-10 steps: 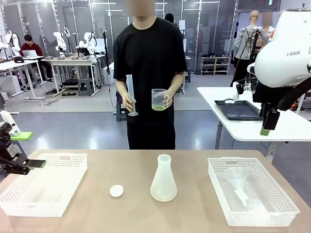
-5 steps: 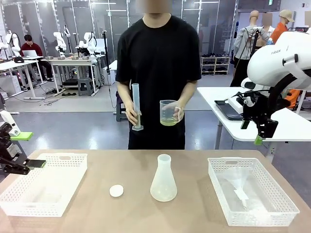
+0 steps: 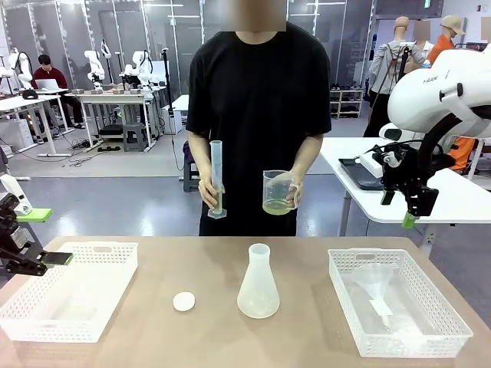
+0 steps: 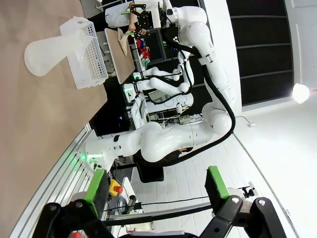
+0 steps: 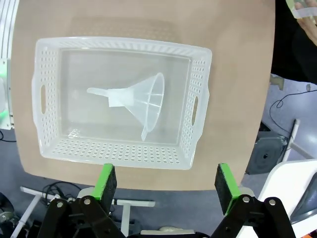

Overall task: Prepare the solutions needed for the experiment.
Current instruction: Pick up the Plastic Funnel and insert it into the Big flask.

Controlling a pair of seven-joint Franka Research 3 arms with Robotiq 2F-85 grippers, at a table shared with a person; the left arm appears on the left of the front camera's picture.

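The solutions are a little pale yellow liquid in a clear beaker that the person holds in one hand at the far edge of the table. Their other hand holds a tall measuring cylinder. A frosted conical flask stands mid-table and also appears in the left wrist view. My left gripper hangs open at the far left, holding nothing. My right gripper is open, high above the right basket, where a clear funnel lies.
A white perforated basket sits at the table's left and another at its right. A small white round cap lies left of the flask. Behind the right arm stands another table with a dark tray.
The person has stepped closer to the table, lowering the cylinder and beaker. My right arm swung down and left a second ago and has since held still. The left arm has not moved.
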